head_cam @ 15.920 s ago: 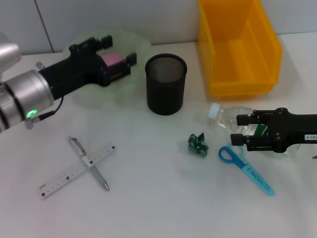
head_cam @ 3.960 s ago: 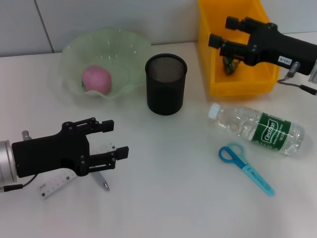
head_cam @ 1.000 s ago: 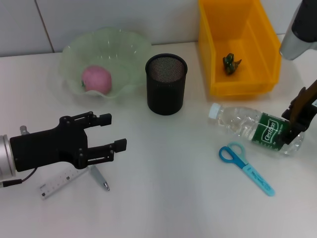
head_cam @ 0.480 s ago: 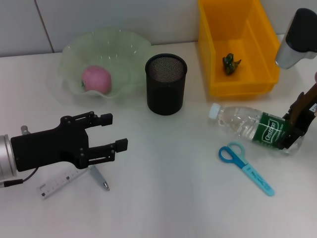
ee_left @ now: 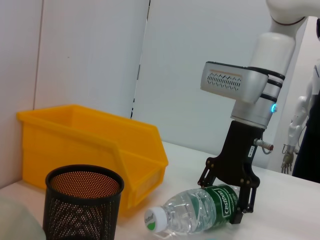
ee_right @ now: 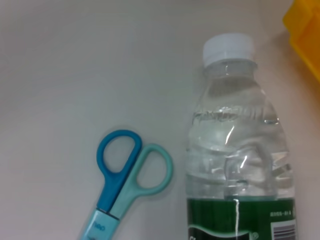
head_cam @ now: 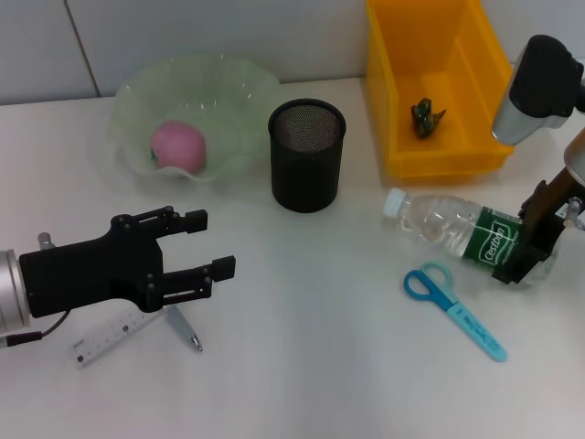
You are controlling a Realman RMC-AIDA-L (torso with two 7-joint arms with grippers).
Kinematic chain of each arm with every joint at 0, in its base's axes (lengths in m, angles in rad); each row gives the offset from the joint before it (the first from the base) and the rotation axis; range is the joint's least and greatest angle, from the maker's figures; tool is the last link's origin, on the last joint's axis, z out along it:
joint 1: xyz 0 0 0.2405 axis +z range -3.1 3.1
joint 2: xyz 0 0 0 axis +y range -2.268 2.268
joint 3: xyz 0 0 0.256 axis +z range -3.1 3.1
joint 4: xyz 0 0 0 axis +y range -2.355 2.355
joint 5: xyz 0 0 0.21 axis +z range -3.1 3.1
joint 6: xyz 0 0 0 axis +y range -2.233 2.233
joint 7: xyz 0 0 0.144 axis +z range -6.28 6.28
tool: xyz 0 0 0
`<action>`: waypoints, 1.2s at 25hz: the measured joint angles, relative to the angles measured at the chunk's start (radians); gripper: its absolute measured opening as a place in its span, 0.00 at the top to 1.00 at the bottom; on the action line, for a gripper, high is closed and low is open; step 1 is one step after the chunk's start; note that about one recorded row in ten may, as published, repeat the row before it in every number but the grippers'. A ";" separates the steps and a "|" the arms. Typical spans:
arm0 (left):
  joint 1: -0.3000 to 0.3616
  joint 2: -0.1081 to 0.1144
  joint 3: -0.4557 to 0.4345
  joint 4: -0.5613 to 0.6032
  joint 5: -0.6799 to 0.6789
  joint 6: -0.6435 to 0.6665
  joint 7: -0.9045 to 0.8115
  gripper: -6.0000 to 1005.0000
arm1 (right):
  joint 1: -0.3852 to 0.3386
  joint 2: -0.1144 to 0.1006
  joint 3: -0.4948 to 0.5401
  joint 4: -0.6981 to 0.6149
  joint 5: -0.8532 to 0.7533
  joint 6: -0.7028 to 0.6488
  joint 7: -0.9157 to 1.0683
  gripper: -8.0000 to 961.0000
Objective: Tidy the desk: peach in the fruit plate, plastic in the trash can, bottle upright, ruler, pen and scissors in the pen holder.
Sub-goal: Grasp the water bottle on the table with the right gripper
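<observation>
At the right edge of the head view, the right gripper (head_cam: 533, 240) clamps the base end of the clear plastic bottle with a green label (head_cam: 457, 230), which lies on its side on the white worktop (head_cam: 311, 366), white cap toward the black mesh pen holder (head_cam: 306, 155). The blue scissors (head_cam: 454, 311) lie just below it. At lower left, the left gripper (head_cam: 196, 249) hovers open over the ruler (head_cam: 108, 337) and pen (head_cam: 183, 328).
</observation>
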 joint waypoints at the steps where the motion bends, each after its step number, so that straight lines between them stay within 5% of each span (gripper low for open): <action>1: 0.001 0.000 0.000 0.000 -0.002 0.001 0.000 0.28 | 0.000 0.001 0.000 0.001 0.000 0.002 -0.001 0.16; 30: 0.007 0.003 0.000 0.002 -0.003 0.025 -0.001 0.28 | -0.024 0.025 -0.011 -0.005 0.001 0.035 -0.027 0.16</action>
